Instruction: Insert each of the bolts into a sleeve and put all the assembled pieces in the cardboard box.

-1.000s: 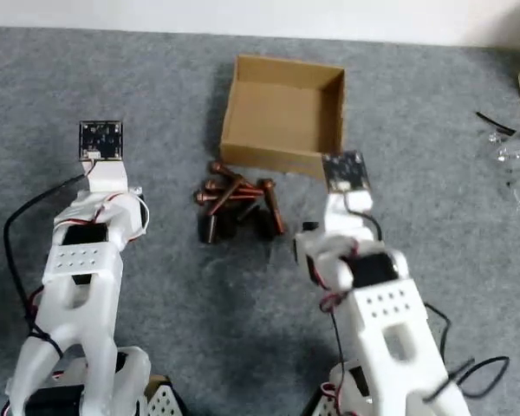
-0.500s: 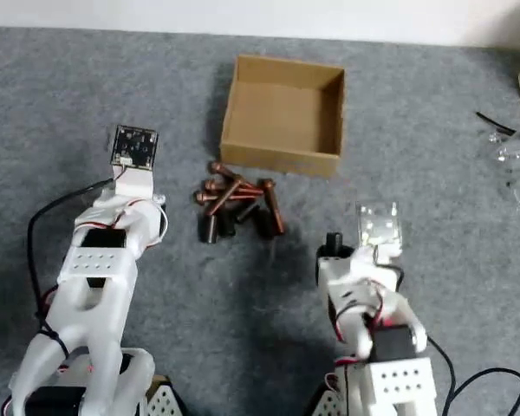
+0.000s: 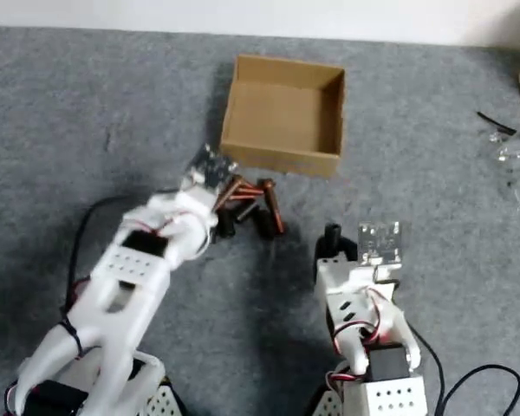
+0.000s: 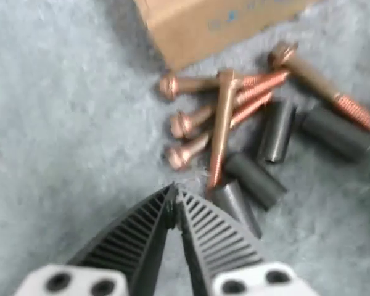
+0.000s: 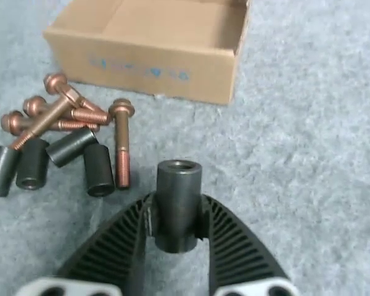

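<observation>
Several copper bolts and black sleeves lie in a loose pile just in front of the open cardboard box. In the left wrist view my left gripper is shut with nothing in it, its tip close above the carpet at the near edge of the pile. My right gripper is shut on one black sleeve, held upright with its bore facing up. That sleeve stands to the right of the pile, in front of the box's right corner. The box holds nothing.
Grey carpet covers the table. Loose wires and small clear parts lie at the far right edge. Open carpet spreads to the left of the box and to the right of the right arm.
The left arm has swung right and forward onto the pile. The right arm turned its hand nearly in place, with the sleeve in its gripper.
</observation>
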